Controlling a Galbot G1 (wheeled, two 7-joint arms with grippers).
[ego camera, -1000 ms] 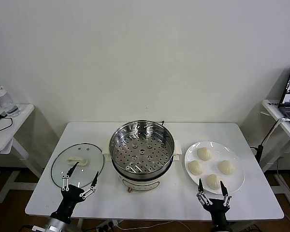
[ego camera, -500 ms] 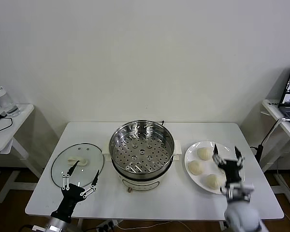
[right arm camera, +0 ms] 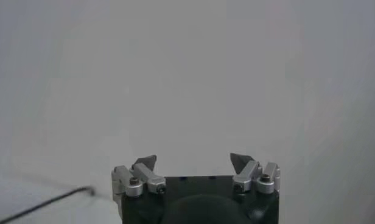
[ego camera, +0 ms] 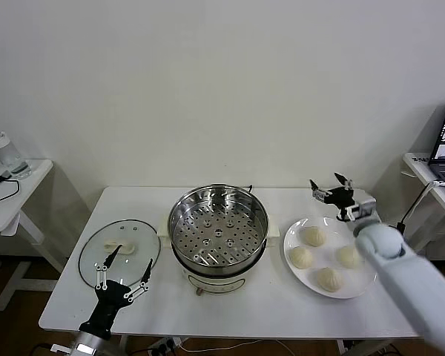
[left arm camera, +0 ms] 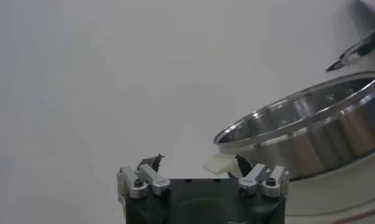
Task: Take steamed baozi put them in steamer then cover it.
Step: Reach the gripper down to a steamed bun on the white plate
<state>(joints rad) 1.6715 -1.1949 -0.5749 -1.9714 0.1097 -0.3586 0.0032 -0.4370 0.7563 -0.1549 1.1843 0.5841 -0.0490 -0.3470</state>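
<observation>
White wall behind a white table (ego camera: 237,311), head view. Centre of table: steamer (ego camera: 218,231), a shiny steel pot with its perforated tray bare and its top uncovered. On the robot's left: round glass lid (ego camera: 119,252), lying flat, right beside the pot. On the robot's right: white plate (ego camera: 360,285) just beside the steamer, carrying four steamed baozi (ego camera: 312,236), none yet in the pot.

Right hand (ego camera: 331,187): raised above the far edge of the plate, fingers spread wide, holding nothing, touching nothing. Left hand (ego camera: 124,276): at the near edge of the table over the near rim of the lid, fingers wide apart, empty, apparently waiting.

Step in hand, as judged: reaching for a first bun. To do it well, the right hand would need to turn its fingers downward and settle over one bun, probably the far one closest to it, straddling it squarely and closing gently, since soft dough is likely to dent or slip. A clean lift clear of the neighbouring buns and the pot rim would follow.

Left wrist view: pale wall, the steamer's steel rim and wall with a white side handle (left arm camera: 219,164), and the left hand's own fingers parted with nothing between them.

Right wrist view: blank pale wall only, a thin dark cable (right arm camera: 44,204) at the edge; the hand's fingers stand apart, empty. No bun or plate appears here.
</observation>
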